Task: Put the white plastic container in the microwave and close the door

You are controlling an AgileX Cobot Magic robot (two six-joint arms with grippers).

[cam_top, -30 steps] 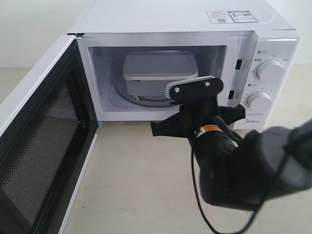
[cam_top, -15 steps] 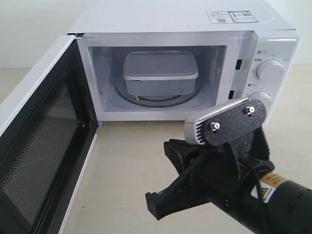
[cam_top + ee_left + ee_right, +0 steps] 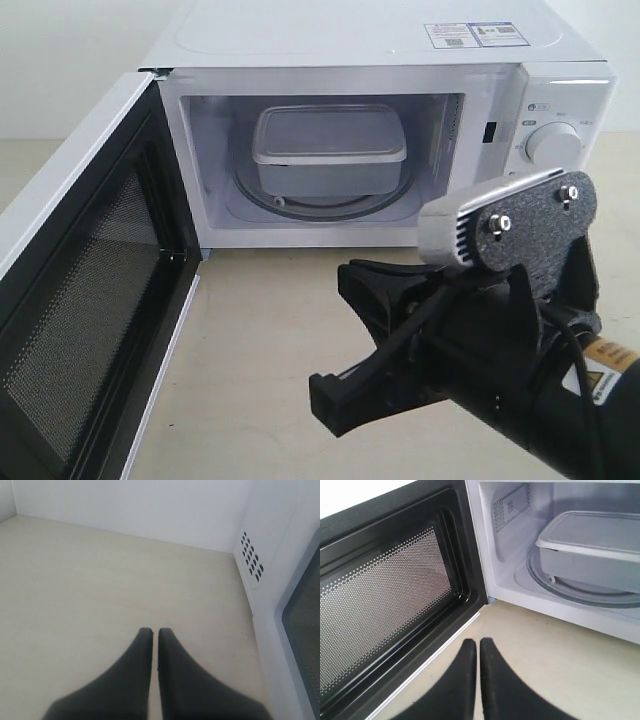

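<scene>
A pale beige tabletop (image 3: 260,330) meets a plain white wall (image 3: 60,60) under soft, even light.

- white plastic container (image 3: 328,150): translucent white plastic, smooth, matt lid
- microwave (image 3: 300,35): smooth white casing, faint sheen
- door (image 3: 90,290): glossy black inner frame, fine perforated mesh
- surface (image 3: 260,330): pale, matt, smooth
- right end effector (image 3: 477,642): matt black fingers

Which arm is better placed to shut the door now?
Left. The left gripper sits outside the open door, beside the microwave, so it could likely push the door shut. The right gripper faces the door's inner side.
</scene>
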